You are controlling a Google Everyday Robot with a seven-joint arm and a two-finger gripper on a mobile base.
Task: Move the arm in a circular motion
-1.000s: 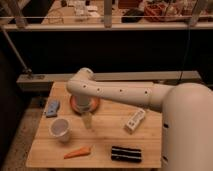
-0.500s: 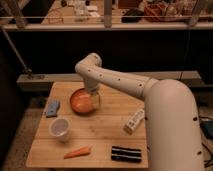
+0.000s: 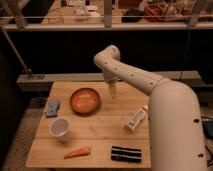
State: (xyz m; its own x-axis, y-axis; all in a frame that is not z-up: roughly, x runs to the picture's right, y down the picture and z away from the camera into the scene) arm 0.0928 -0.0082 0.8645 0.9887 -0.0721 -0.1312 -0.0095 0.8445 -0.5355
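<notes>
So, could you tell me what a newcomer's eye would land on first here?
The big white arm dominates, arching from the lower right up over the wooden table. Its gripper hangs over the table's far side, just right of the orange bowl, the brightest thing there.

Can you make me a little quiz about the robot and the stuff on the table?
1. True or false: the gripper of the arm hangs over the table, just right of the bowl.
2. Which lies nearest the table's front edge? A) bowl B) carrot C) cup
3. What colour is the cup?
Key: 1 true. 2 B. 3 white.
</notes>
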